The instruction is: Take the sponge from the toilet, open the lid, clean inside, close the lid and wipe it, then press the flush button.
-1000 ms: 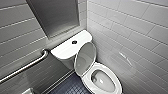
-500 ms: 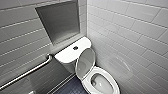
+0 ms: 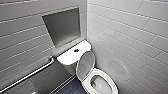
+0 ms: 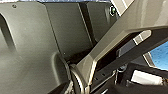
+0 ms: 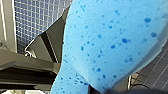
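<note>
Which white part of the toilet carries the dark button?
The flat tank top below the wall niche; the raised lid in front of it is plain.

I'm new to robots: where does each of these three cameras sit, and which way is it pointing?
Head view: high on the robot, looking forward and down at the toilet, its raised lid and the flush button.
Left wrist view: on the left arm's wrist, facing the robot's own dark plate and jointed bar.
Right wrist view: on the right arm's wrist, looking past the sponge, seemingly gripped close up, towards the floor.
Shared: the head and right wrist views both seem to catch the tiled floor.
</note>
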`<state>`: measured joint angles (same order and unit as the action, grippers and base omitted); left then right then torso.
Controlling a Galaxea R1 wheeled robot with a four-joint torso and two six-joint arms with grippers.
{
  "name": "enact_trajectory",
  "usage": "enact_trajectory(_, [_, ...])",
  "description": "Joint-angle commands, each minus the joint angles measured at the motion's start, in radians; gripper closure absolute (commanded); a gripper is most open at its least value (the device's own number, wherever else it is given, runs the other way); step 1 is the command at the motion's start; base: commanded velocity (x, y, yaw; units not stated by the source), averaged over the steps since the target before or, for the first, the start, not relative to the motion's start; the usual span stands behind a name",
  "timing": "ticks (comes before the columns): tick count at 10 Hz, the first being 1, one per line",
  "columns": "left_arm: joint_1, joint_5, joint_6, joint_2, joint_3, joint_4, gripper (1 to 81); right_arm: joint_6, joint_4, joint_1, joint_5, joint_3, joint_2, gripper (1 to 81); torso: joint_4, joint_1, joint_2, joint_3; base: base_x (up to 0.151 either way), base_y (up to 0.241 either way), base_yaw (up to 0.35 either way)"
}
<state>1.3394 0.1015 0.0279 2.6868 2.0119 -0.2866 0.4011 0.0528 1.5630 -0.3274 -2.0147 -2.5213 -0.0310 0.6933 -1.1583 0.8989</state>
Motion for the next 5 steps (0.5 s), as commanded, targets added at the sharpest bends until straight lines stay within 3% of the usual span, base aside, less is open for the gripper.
enact_trajectory(1, [-0.021, 0.055, 0.004, -0.014, -0.022, 0.014, 1.0, -0.002, 0.038, 0.026, 0.068, 0.002, 0.022, 81.1, 0.000, 0.000, 0.000, 0.000, 0.000, 0.000, 0.000])
enact_trajectory(3, [-0.061, 0.057, 0.014, -0.028, -0.032, 0.073, 1.0, -0.001, 0.055, 0.039, 0.099, -0.056, -0.018, 81.1, 0.000, -0.006, 0.008, -0.003, 0.000, 0.000, 0.000])
enact_trajectory(5, [-0.110, 0.067, 0.014, -0.062, -0.068, 0.132, 1.0, 0.009, 0.047, 0.041, 0.220, -0.188, -0.116, 81.1, 0.000, -0.006, 0.008, -0.003, 0.000, 0.000, 0.000])
